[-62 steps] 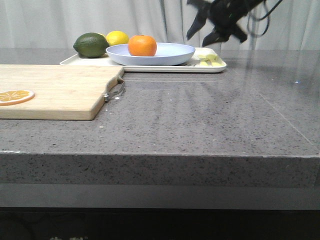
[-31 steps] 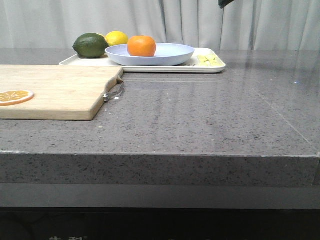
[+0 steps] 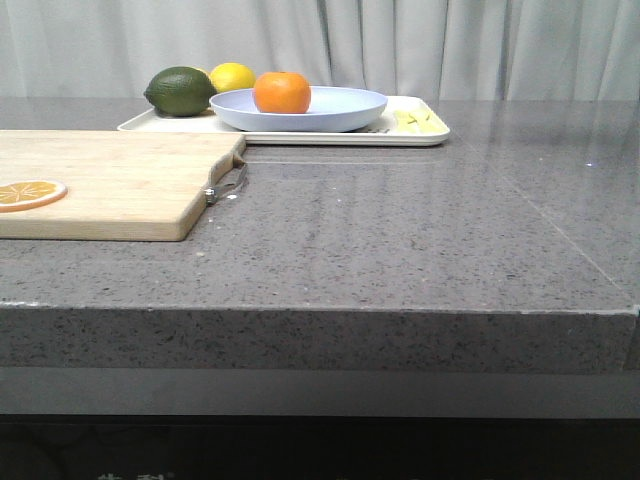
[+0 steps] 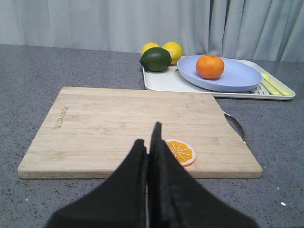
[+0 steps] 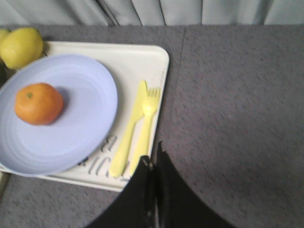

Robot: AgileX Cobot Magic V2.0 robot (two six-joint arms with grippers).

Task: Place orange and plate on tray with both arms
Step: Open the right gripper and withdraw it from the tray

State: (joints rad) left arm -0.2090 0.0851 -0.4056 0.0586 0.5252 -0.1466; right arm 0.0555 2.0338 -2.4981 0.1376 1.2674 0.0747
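The orange [image 3: 281,92] sits in the lavender-blue plate [image 3: 340,110], and the plate rests on the white tray [image 3: 425,135] at the back of the table. They also show in the left wrist view, orange [image 4: 209,66], plate [image 4: 237,78], tray [image 4: 161,81], and in the right wrist view, orange [image 5: 38,103], plate [image 5: 90,104], tray [image 5: 142,59]. My left gripper [image 4: 148,138] is shut and empty, above the near edge of the cutting board. My right gripper [image 5: 153,159] is shut and empty, high above the tray's right edge. Neither gripper shows in the front view.
A wooden cutting board [image 3: 110,180] with a metal handle [image 3: 228,183] lies at the left and bears a thin orange slice [image 3: 30,192]. A dark green fruit [image 3: 180,90] and a lemon [image 3: 232,76] sit on the tray's left end. A yellow knife and fork [image 5: 137,128] lie at its right end.
My right arm has risen from above the tray's right end and left the front view. The orange, plate and tray have stayed in place.
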